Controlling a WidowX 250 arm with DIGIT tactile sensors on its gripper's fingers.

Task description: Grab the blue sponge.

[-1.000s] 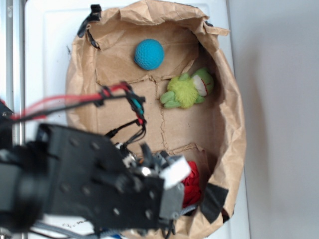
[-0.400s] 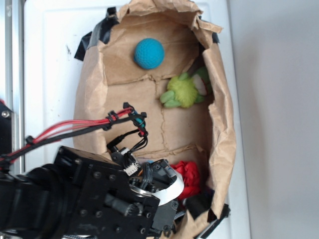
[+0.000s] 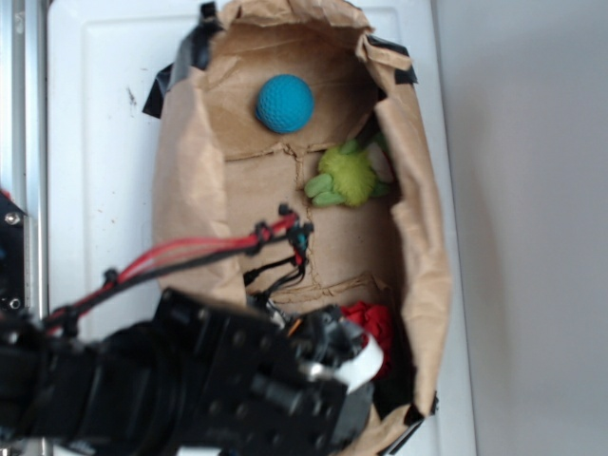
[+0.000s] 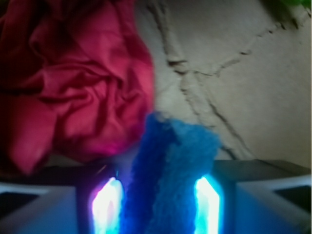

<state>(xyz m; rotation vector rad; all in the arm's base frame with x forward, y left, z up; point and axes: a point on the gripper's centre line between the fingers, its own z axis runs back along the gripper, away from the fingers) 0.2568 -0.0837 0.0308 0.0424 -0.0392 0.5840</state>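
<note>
The blue sponge (image 4: 168,180), one layer light blue and one royal blue, stands on edge between my two glowing pads in the wrist view. Both pads touch its sides, so my gripper (image 4: 158,195) is shut on it. From the exterior view the sponge is hidden under the black arm. There my gripper (image 3: 366,363) is low inside the near end of the brown paper bag (image 3: 190,190), right beside the red cloth bundle (image 3: 377,325). That cloth (image 4: 73,87) fills the upper left of the wrist view.
A round teal-blue ball (image 3: 284,103) lies at the bag's far end. A green plush toy (image 3: 347,176) rests against the right wall. The crumpled bag walls stand up on both sides. Red and black cables (image 3: 218,252) trail over the left wall. A white surface (image 3: 95,142) lies underneath.
My arm has moved right, toward the red cloth at the bag's near end. The bag's walls have shifted and drawn in, the left wall now standing higher.
</note>
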